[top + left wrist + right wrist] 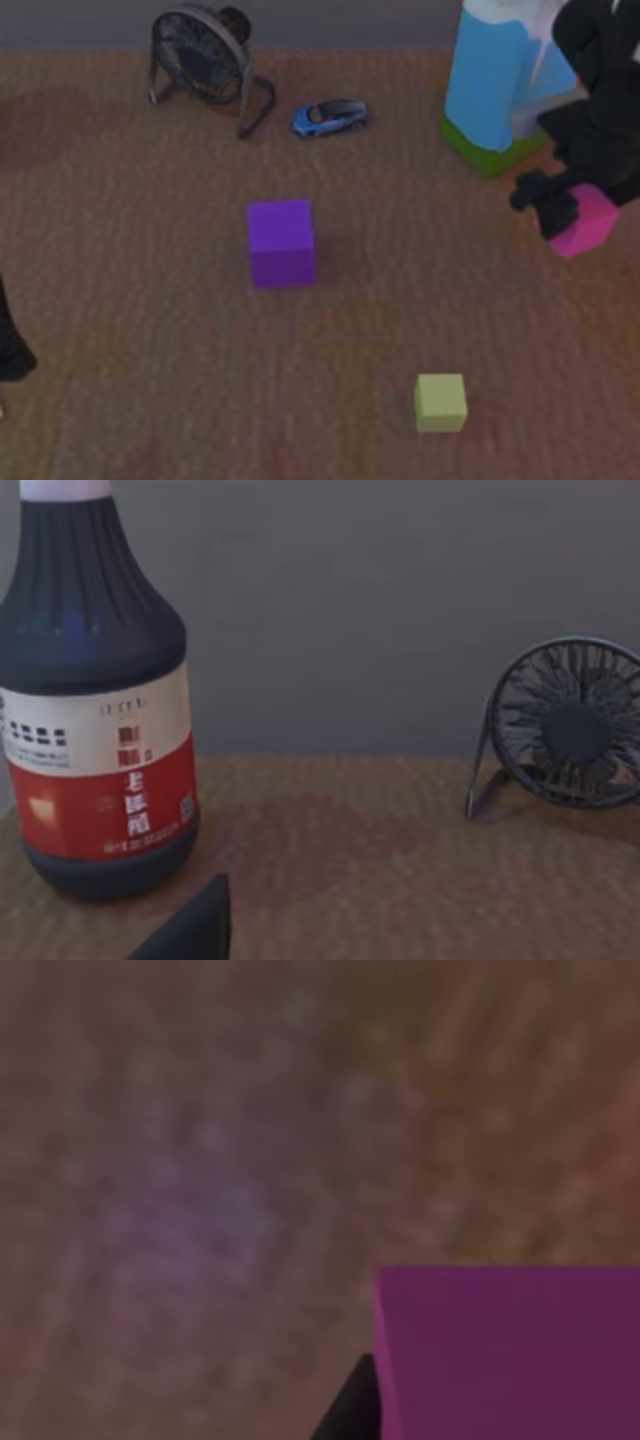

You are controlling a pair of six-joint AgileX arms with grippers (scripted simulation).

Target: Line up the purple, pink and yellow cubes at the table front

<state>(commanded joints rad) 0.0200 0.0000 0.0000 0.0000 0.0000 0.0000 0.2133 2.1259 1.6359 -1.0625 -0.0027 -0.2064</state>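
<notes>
Pink cube (pixel 590 222) far right on the table (pixel 150 300), right tool (pixel 560 205) on it, grip state unclear; could slip or clip the blue-white carton (pixel 495 80). Left tool (pixel 190 930) parked left.

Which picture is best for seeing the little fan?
The left wrist view shows the fan best: it faces the camera, so its round grille and wire stand are plain. The top view has it too, at the table's back left, but from above and tilted. The right wrist view shows none of it, only the pink cube and table.
</notes>
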